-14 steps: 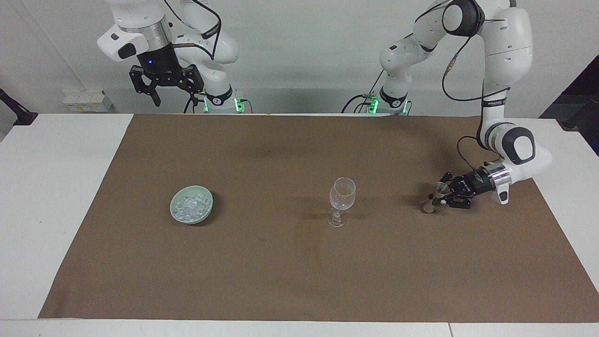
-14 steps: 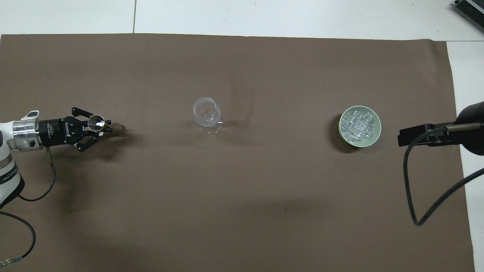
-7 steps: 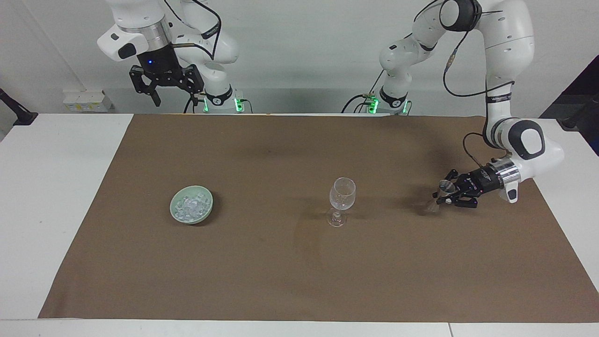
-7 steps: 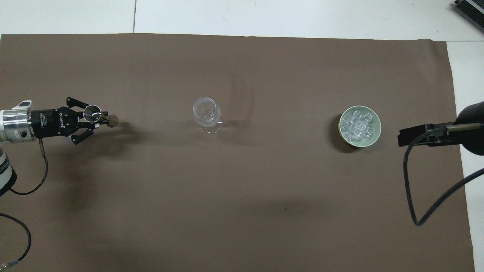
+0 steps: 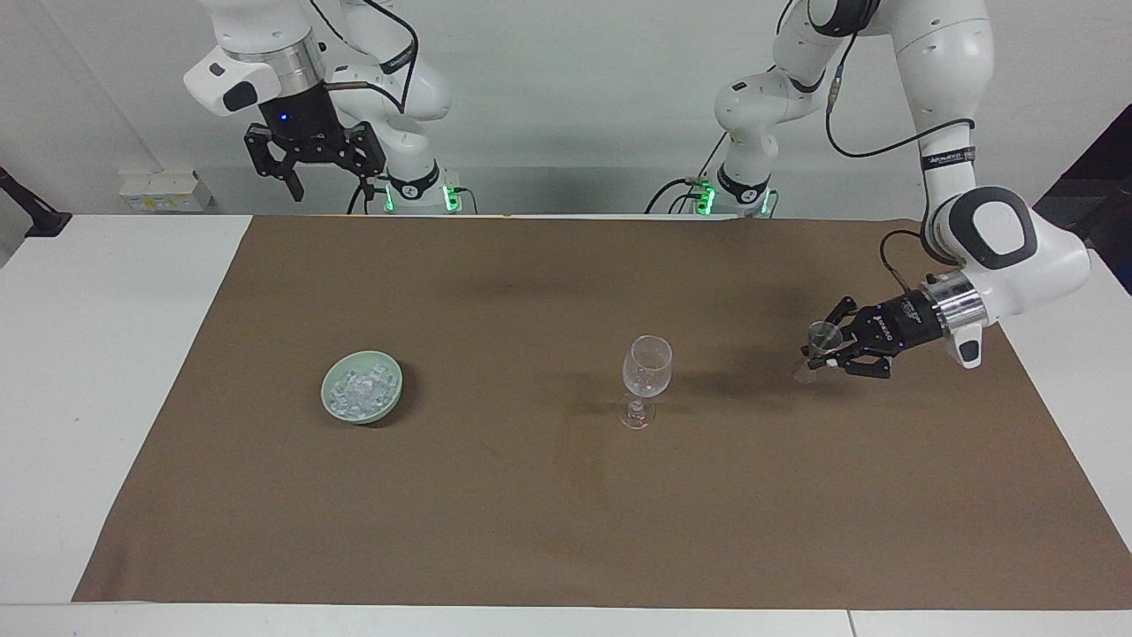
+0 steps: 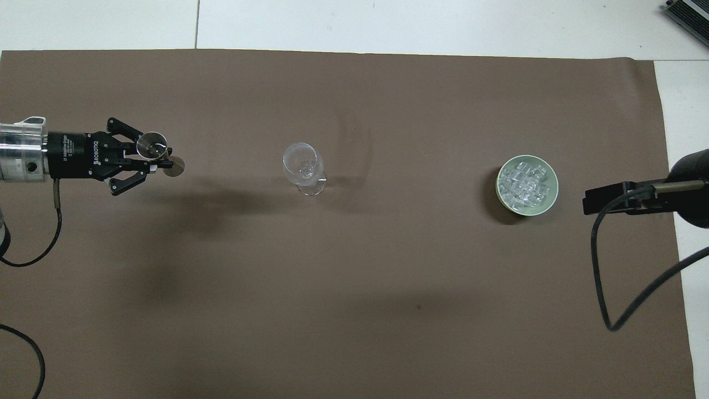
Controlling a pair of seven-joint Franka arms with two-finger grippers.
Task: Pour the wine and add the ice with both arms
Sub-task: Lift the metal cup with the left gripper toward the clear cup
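Two grippers were in your facing view. Closest to the robots' end, the right gripper (image 5: 329,180) hung high over the table (image 5: 88,354) edge by its base, fingers apart and holding nothing, that arm waiting. The overhead view gave you only a dark part of that arm at its edge, so the spread fingers could be read from the facing view alone.

Out over the brown mat (image 5: 531,513), at the left arm's end, the left gripper (image 5: 821,352) was clamped on a small metal jigger (image 5: 823,336) at its waist. You could see its long axis standing near upright but tilted, the open mouth up and the lower cone leaning toward the wine glass (image 5: 647,364). The facing view showed it clear of the mat. The overhead view looked down into its mouth (image 6: 150,145), though you could not tell whether any liquid was inside.

Mid-mat, the wine glass stood upright, well apart from the jigger.

Toward the right arm's end, the pale green bowl (image 5: 325,389) sat on the mat, filled with ice (image 5: 358,389).
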